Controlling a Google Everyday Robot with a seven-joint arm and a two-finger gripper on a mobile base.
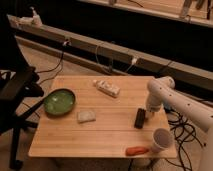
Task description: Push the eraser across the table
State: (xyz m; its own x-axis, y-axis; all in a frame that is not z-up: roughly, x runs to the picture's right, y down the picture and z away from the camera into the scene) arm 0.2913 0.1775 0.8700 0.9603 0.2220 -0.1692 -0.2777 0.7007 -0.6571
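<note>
The eraser [140,118] is a small flat black block lying on the right part of the light-wood table [105,135]. My white arm reaches in from the right and bends down over the table's right edge. My gripper [149,113] is low at the tabletop, right beside the eraser's right side; I cannot tell whether it touches it.
A green plate [59,101] sits at the table's left, a pale sponge-like pad [86,116] near the middle, and a white packet [107,88] at the back. A paper cup [161,139] and an orange carrot-shaped thing [136,150] are at the front right corner. A black chair [15,95] stands left; cables [182,130] lie on the floor at the right.
</note>
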